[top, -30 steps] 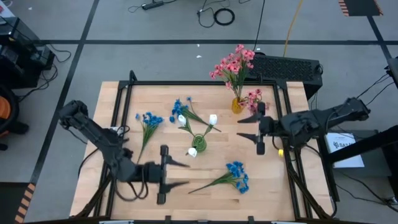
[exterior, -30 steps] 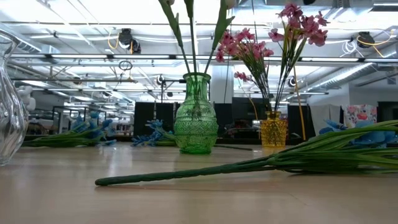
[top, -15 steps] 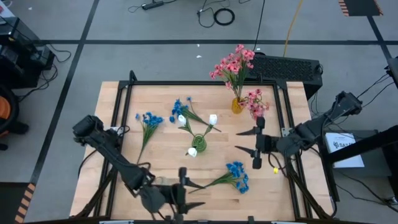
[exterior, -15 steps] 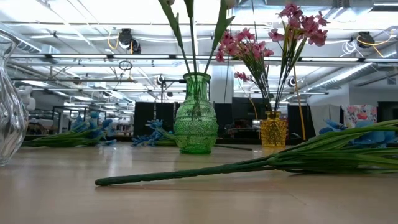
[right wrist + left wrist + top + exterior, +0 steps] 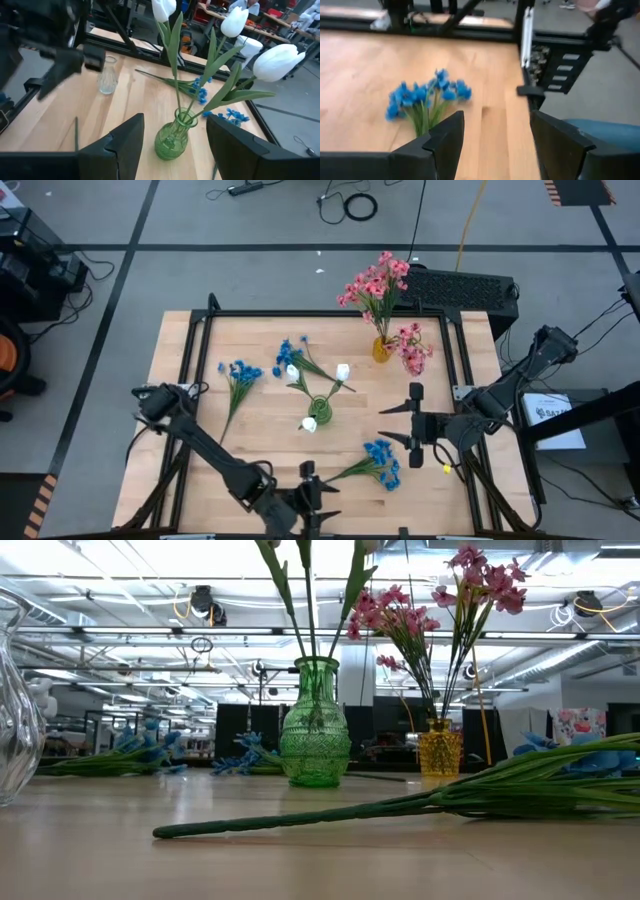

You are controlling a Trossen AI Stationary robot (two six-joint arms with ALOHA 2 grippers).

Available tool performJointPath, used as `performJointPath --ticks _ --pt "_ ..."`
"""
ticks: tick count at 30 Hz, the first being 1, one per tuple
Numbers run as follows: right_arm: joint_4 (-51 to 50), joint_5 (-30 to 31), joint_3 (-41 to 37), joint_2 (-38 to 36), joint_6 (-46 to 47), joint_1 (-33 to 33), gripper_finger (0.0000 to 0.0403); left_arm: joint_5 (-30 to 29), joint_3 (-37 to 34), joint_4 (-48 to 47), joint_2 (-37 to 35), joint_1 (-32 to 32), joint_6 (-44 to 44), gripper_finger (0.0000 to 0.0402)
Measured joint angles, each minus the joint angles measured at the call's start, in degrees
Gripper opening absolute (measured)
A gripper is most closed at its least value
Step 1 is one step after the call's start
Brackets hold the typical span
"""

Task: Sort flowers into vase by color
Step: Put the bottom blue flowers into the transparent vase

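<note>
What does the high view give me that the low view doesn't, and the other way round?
Only the high view shows both arms: the left gripper open at the table's near edge beside the near blue spray's stem, the right gripper open right of the green vase. It also shows all three blue sprays as separate bunches.

Only the low view shows the clear glass vase and the room behind.

Both show the green vase with white buds, the yellow vase with pink flowers, and the near blue spray lying flat.

Robotics lab, exposed ceiling ducts; floor cables
</note>
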Motion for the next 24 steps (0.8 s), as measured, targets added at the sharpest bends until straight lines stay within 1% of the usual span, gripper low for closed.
performJointPath --ticks 3,8,14,16,20,24 --pt "-0.04 -0.08 0.0 -0.03 -0.21 0.3 0.0208 -0.81 0.0 -0.11 2.58 0.79 -2.28 0.0234" --pt "-0.17 -0.28 0.0 -0.04 -0.56 0.52 0.0208 -0.5 0.0 -0.35 6.45 2.97 -7.03 0.0234" --pt "-0.86 -0.28 0.0 -0.04 -0.79 0.52 0.0208 0.42 -0.04 -3.73 9.8 5.61 -12.02 0.0234" --pt "-1.48 -0.31 0.02 -0.04 -0.41 0.52 0.0208 1.02 -0.04 -4.61 10.47 6.12 -12.52 0.0234" --pt "-1.77 -0.31 0.02 -0.04 -0.15 0.5 0.0208 4.09 -0.04 -5.45 11.48 7.13 -12.56 0.0234" --pt "-1.79 -0.31 0.02 -0.04 -0.15 0.5 0.0208 4.38 -0.04 -7.39 11.73 7.79 -13.61 0.0234"
